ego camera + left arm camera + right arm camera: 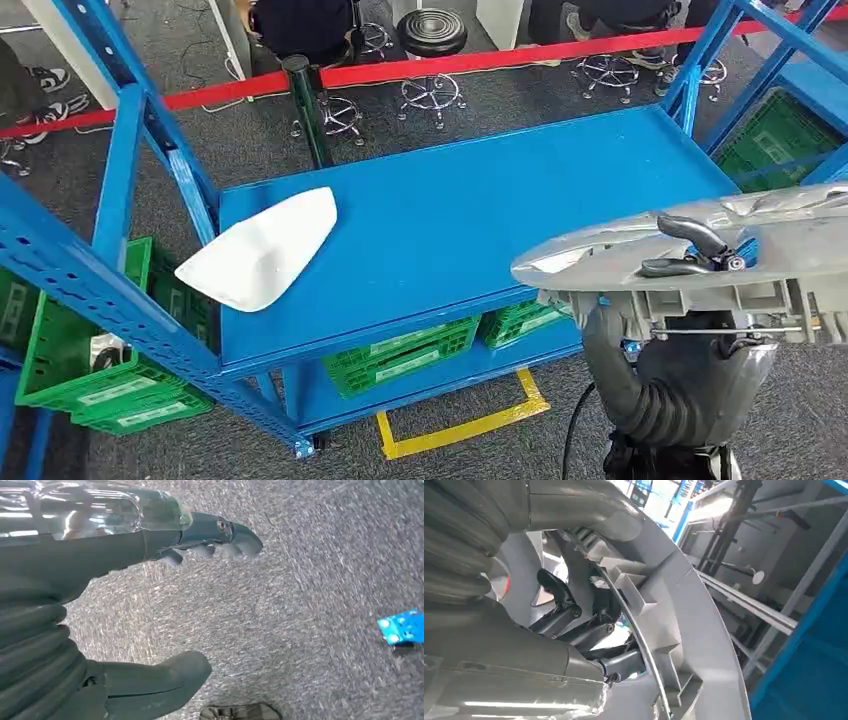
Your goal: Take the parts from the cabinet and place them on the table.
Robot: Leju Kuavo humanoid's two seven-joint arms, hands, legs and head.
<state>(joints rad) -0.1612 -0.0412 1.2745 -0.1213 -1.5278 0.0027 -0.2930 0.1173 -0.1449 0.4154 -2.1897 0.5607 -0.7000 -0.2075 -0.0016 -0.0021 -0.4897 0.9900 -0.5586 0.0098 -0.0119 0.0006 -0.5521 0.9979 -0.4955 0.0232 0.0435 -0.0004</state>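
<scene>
A white curved shell part lies on the blue table, near its left front corner. My right hand grips a long silver-grey molded part, held level in the air off the table's right front corner. Dark fingers curl over its top edge. In the right wrist view the same grey part arcs close to the camera, with my right hand wrapped through its ribbed inner side. My left hand hangs over grey carpet, fingers spread and holding nothing.
Blue rack uprights stand at the left and right of the table. Green crates sit on the shelf under it and at the left. A red barrier tape and black post lie beyond, with stools and seated people.
</scene>
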